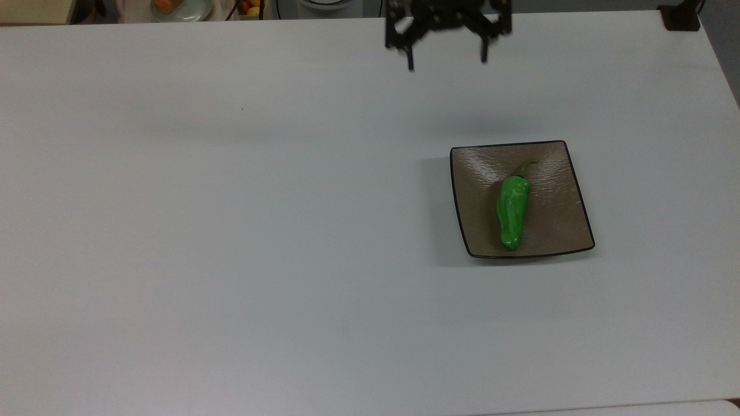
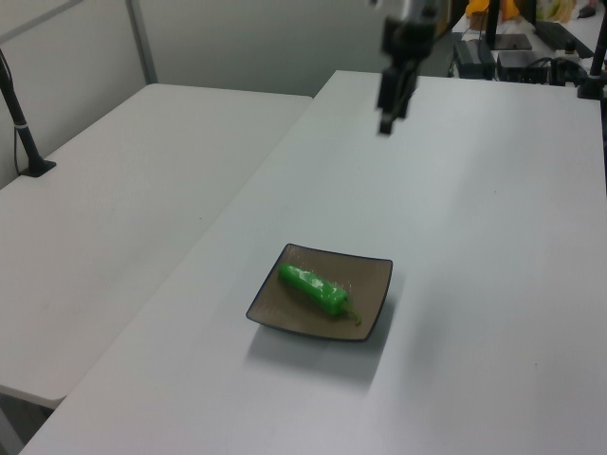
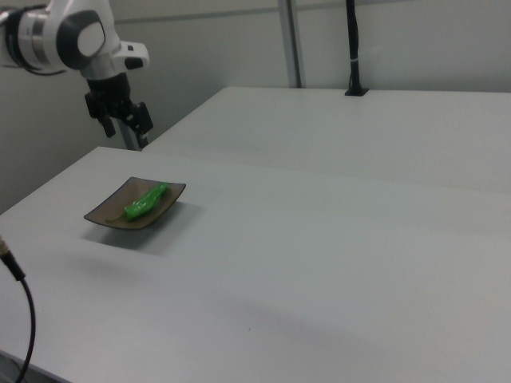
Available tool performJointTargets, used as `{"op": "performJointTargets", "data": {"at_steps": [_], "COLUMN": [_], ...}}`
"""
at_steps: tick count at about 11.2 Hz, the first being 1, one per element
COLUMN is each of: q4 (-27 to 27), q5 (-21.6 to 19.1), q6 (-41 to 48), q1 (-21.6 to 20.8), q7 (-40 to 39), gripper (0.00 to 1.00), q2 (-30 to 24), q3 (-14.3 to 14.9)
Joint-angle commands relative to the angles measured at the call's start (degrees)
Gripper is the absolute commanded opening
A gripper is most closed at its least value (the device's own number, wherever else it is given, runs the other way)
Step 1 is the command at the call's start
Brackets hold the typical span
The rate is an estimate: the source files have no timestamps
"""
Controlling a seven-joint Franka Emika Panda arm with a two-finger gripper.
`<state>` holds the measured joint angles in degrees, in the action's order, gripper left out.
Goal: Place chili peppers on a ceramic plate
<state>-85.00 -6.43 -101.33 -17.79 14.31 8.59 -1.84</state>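
Note:
The glossy green chili pepper lies alone on the square brown ceramic plate, its stem toward the top view's top. It also lies on the plate in the left view as a green pepper, and on the plate in the right view as a green pepper. My gripper hangs open and empty, high above the table and well away from the plate, near the top view's top edge. I also see the gripper in the left view and the gripper in the right view.
A black post base stands at the table's far right corner in the top view. A second white table adjoins on the left view's left, with a black post. A black cable hangs at the right view's lower left.

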Motion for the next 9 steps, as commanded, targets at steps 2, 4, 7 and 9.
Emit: {"op": "performJointTargets", "data": {"at_steps": [2,4,7,9], "q4": [-2.5,-4.7,-6.6,-8.0], "q5": [0.3,0.4,0.4,0.5], "q6": [11.1,11.1,7.3,3.4], "q1": [6.9,9.6,10.4,10.5], "q7": [-0.2,-7.0,-13.7,-13.9], "gripper": [1.00,1.00,1.00,1.00], "q2": [-8.9,-10.2,-10.4,-10.3], "q3": [0.5,0.4,0.4,0.4]}}
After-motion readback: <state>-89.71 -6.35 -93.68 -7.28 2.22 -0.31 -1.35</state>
